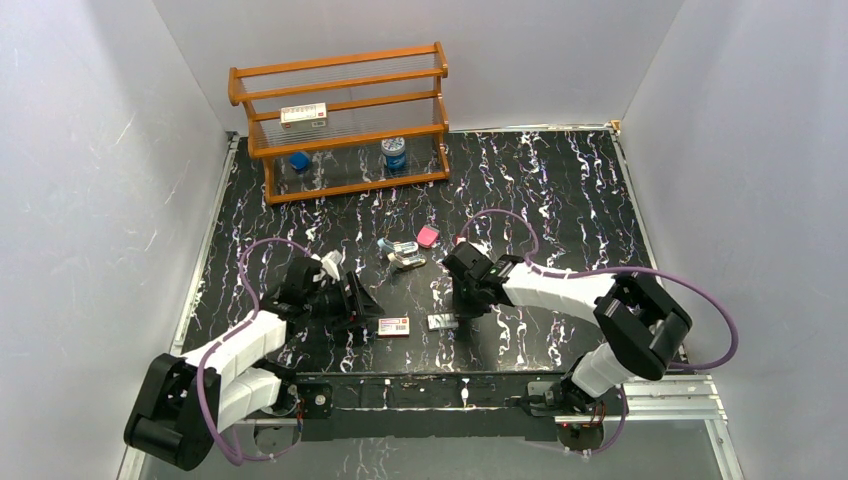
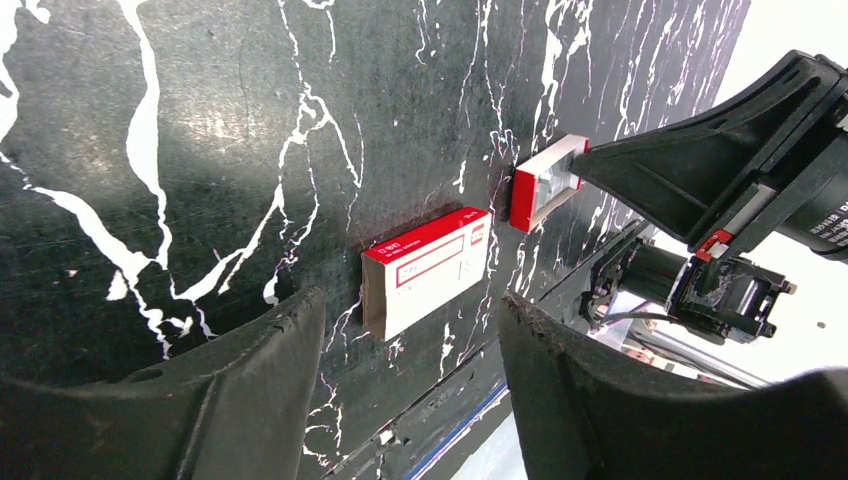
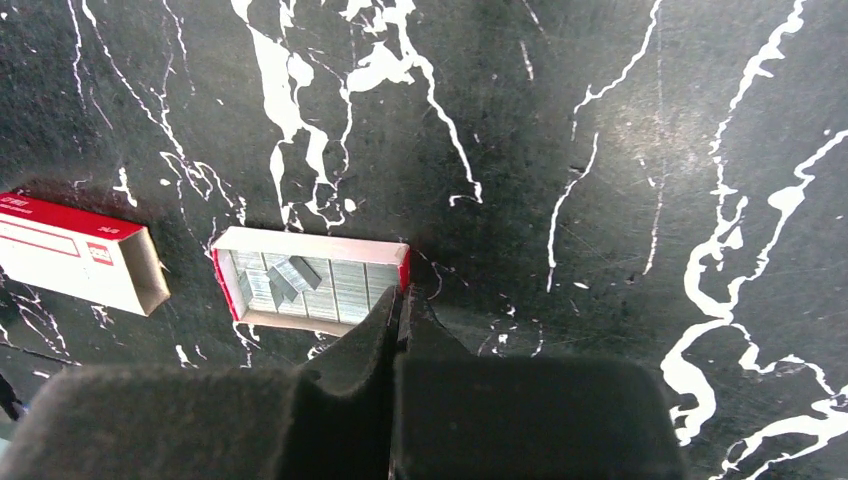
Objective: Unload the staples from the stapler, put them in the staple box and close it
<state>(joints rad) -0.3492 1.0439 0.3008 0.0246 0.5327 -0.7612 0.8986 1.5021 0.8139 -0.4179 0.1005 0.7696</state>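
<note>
The stapler (image 1: 404, 255) sits near the middle of the black table (image 1: 560, 200). It is light blue with silver metal inside. A small pink block (image 1: 427, 236) lies just beside it, on the far side.

No hand is on the stapler. Both grippers are low on the table, closer to the robot than the stapler is. So the stapler lies ahead of them both, farther up the table and between the two arms. From above, neither arm looks clearly nearer. The stapler's long side runs mostly left to right, with a small slant. It is too small in the picture to tell if it is open.

The right gripper (image 3: 400, 305) has its fingers pressed tight together. I see nothing between them. The tips rest at the corner of a little red-and-white tray (image 3: 310, 280) with gray staples (image 3: 285, 280) in it.

The left gripper (image 2: 410, 305) has its fingers spread apart and is not holding anything. The red-and-white box sleeve (image 2: 430, 265) lies on the table just past its fingers.

I think the next move is to bring the tray and the box sleeve together. To reach the stapler, an arm would have to go away from the robot and turn to fit the stapler's slant.
</note>
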